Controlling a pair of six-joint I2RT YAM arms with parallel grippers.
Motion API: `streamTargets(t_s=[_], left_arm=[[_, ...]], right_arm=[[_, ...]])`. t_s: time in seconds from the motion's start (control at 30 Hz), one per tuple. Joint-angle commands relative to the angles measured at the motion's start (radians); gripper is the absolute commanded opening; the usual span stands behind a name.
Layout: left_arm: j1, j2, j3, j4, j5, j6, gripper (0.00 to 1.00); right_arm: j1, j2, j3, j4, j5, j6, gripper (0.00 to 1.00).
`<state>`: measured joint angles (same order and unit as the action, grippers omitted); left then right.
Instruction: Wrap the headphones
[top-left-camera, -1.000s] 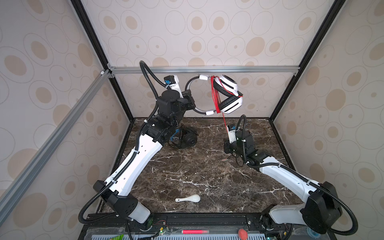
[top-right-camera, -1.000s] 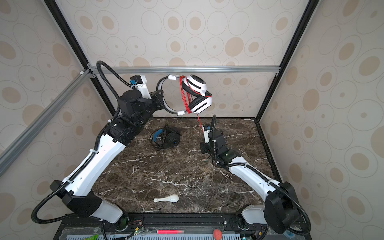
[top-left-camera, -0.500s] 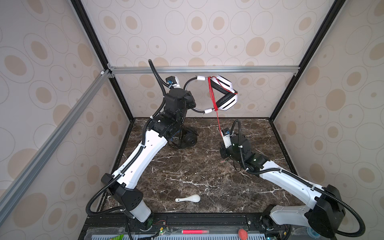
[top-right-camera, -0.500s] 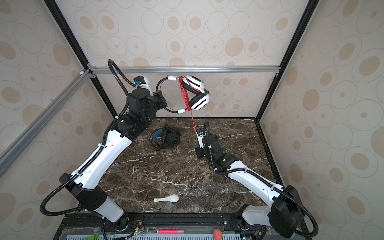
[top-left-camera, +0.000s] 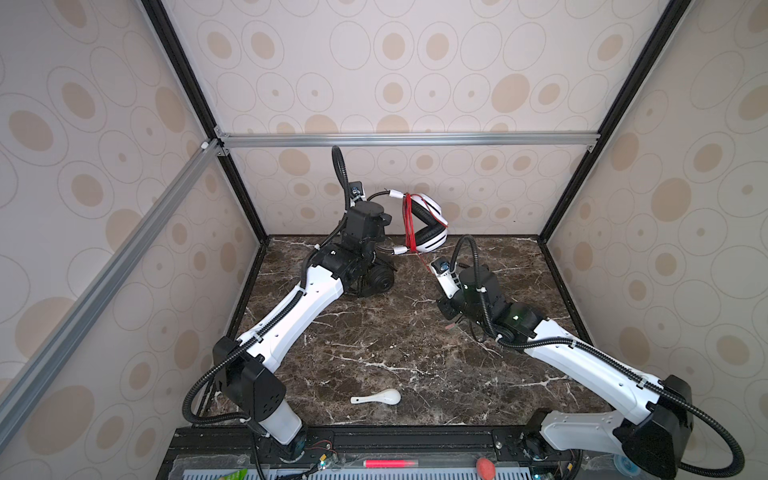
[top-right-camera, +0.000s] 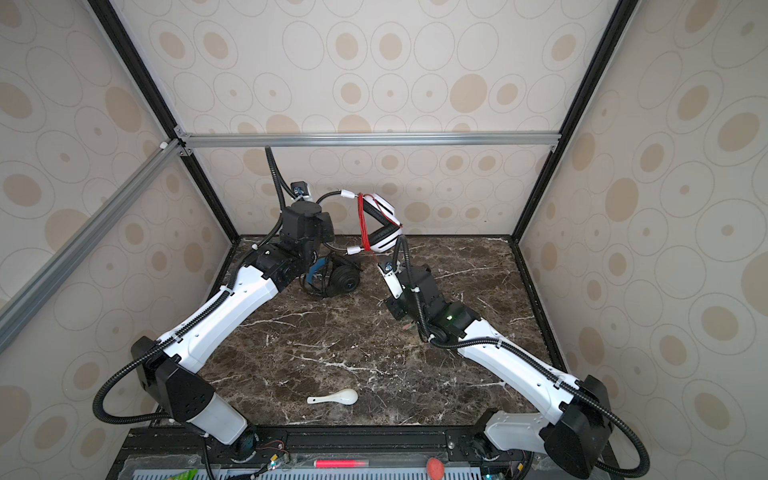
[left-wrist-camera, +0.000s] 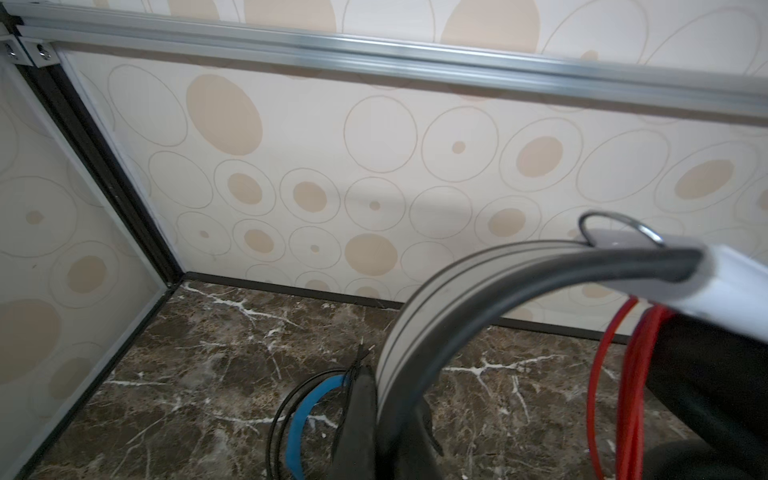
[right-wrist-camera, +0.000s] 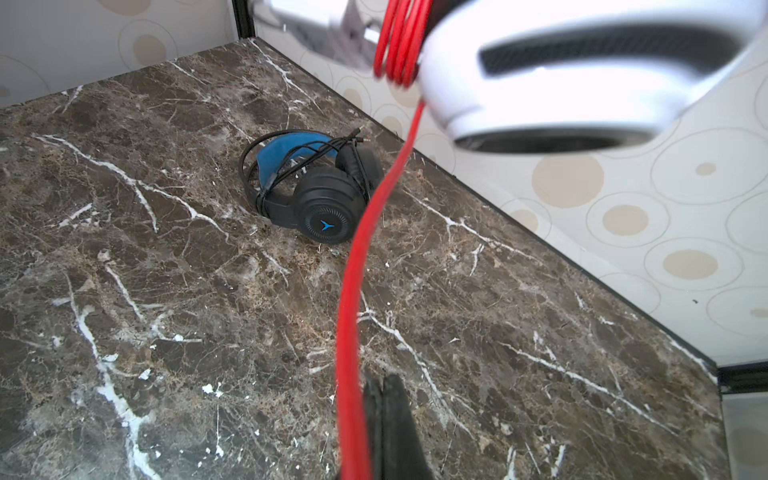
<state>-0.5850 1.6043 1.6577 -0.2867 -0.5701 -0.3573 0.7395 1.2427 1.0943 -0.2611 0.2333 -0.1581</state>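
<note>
The left gripper (left-wrist-camera: 388, 395) has its fingers clamped shut on the grey-striped headband of the white headset (top-left-camera: 434, 243). It holds the headset in the air at the far middle of the scene, above the far edge of the table (top-left-camera: 395, 345) and just in front of the back wall, with the headband to the left and the two earcups pressed together on the right. Several turns of the red cord (top-left-camera: 409, 220) circle the headset, crossing the gap between its two arms right beside the earcups, as both top views show. From the lowest turn a single straight strand slants nearer and to the right, down to the right gripper (right-wrist-camera: 382, 382). That gripper's black fingers are closed on the cord, and in both top views a short pinkish end pokes out on its near side, low over the table. The black headset (top-right-camera: 343, 282) lies on the table at the far left of centre, below and just left of the white headset and apart from it. Its blue inner band faces up and its thin black cord is wound across the band; in a top view the left arm covers part of it. A white spoon (top-left-camera: 378, 398) lies alone near the front edge, well apart from both headsets.
</note>
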Motion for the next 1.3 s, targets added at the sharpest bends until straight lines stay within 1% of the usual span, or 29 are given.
streamTargets(t_s=[0.0,0.1,0.27,0.37,0.47,0.63,0.73,0.93,1.13,1.27], left_arm=[[-0.011,-0.049,0.001,0.073,-0.056,0.08,0.0],[-0.023,-0.051,-0.022,0.043,-0.082,0.126,0.0],[-0.049,-0.06,-0.054,0.001,-0.087,0.202,0.0],[-0.063,-0.067,-0.071,-0.027,-0.058,0.244,0.0],[-0.079,-0.081,-0.101,-0.056,-0.036,0.272,0.0],[-0.08,-0.133,-0.214,-0.051,0.029,0.261,0.0],[-0.081,-0.172,-0.271,-0.037,0.087,0.267,0.0],[-0.08,-0.225,-0.333,-0.032,0.233,0.339,0.0],[-0.08,-0.254,-0.367,-0.043,0.279,0.387,0.0],[-0.08,-0.281,-0.385,-0.031,0.333,0.401,0.0]], right_arm=[[0.009,-0.006,0.059,-0.056,0.008,-0.084,0.0],[0.008,0.01,0.109,-0.087,0.02,-0.136,0.0],[0.008,0.046,0.191,-0.139,0.032,-0.246,0.0],[0.008,0.079,0.244,-0.18,0.023,-0.32,0.0],[0.009,0.108,0.286,-0.198,0.039,-0.393,0.0],[0.008,0.14,0.323,-0.204,0.067,-0.506,0.0],[0.008,0.151,0.343,-0.243,0.044,-0.57,0.02],[0.008,0.158,0.379,-0.284,0.034,-0.608,0.05],[0.009,0.174,0.391,-0.306,0.07,-0.628,0.07],[0.008,0.178,0.4,-0.302,0.083,-0.64,0.08]])
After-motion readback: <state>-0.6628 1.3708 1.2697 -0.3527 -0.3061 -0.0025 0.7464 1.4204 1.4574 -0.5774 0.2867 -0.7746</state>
